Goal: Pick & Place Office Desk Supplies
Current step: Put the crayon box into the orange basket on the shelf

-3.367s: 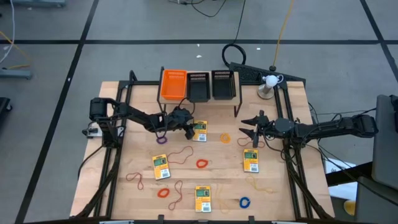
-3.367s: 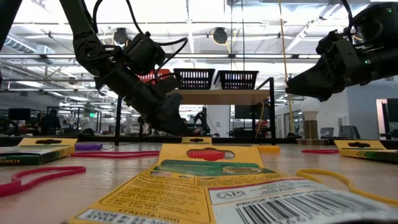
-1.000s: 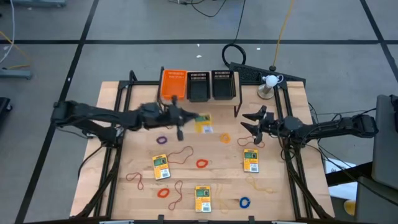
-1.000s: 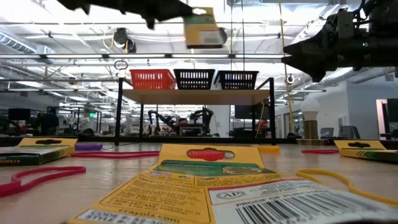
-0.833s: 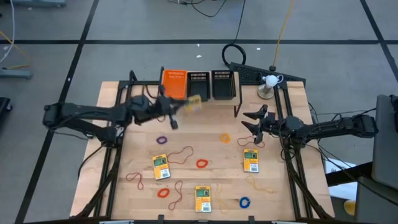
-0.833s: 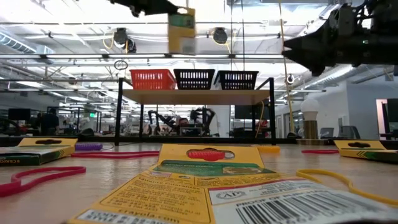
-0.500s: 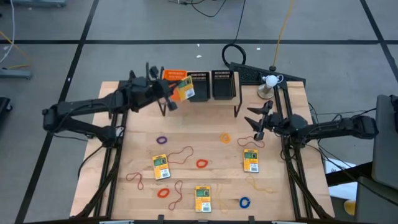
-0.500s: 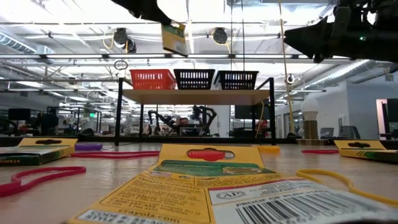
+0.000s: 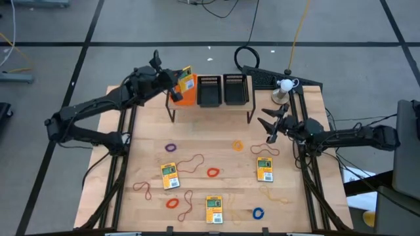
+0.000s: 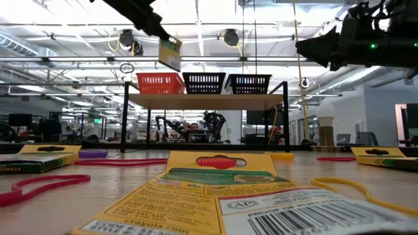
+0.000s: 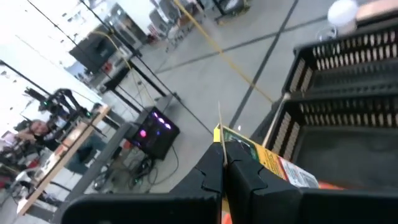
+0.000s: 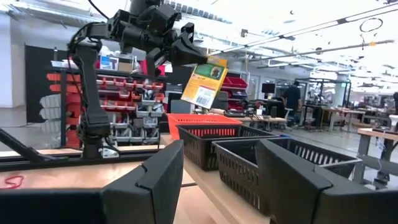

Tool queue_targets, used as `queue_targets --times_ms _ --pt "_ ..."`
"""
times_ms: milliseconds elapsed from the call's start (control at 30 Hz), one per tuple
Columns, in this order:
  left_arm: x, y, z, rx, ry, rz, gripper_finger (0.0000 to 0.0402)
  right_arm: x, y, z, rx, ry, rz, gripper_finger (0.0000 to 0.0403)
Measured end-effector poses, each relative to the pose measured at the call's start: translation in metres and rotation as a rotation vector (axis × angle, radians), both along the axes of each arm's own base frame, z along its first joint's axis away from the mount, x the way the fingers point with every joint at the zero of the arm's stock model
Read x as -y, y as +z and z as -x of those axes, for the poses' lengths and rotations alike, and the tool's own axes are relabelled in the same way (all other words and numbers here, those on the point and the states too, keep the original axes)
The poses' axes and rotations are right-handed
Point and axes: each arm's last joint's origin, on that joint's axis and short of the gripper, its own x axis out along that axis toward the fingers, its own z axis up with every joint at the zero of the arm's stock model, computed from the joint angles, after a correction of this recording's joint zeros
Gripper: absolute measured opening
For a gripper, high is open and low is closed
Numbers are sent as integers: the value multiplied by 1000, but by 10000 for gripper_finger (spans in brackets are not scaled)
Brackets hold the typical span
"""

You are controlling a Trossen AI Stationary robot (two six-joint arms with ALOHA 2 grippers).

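High view: four card boxes (image 9: 170, 176), three bins (image 9: 210, 90).

Overhead view straight down, low view table-level, both sharing orange bin (image 9: 182, 98)

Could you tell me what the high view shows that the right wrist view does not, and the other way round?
Only the high view shows the three card boxes lying on the table and the scattered bands. Only the right wrist view shows a person in the room behind. Both show the left gripper holding a card box above the orange bin.
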Motion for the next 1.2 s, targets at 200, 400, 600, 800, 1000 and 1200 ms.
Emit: queue_targets --times_ms 200,400,600,800,1000,1200 --pt "-10 -3 7 -12 11 39 0 2 -3 0 -16 0 -34 192" --pt "-13 -8 9 8 -60 136 1 2 -3 -1 -15 5 -48 192" --pt "-10 -15 10 -3 -75 246 4 2 -3 -1 -14 5 -49 192" --pt "-9 -19 12 -26 -63 291 6 2 -3 -1 -10 9 -63 192" --pt "-7 -19 10 -4 -135 328 39 2 -3 -1 -6 12 -72 192" --pt "-7 -19 10 22 -138 351 102 2 -3 -1 -6 12 -72 192"
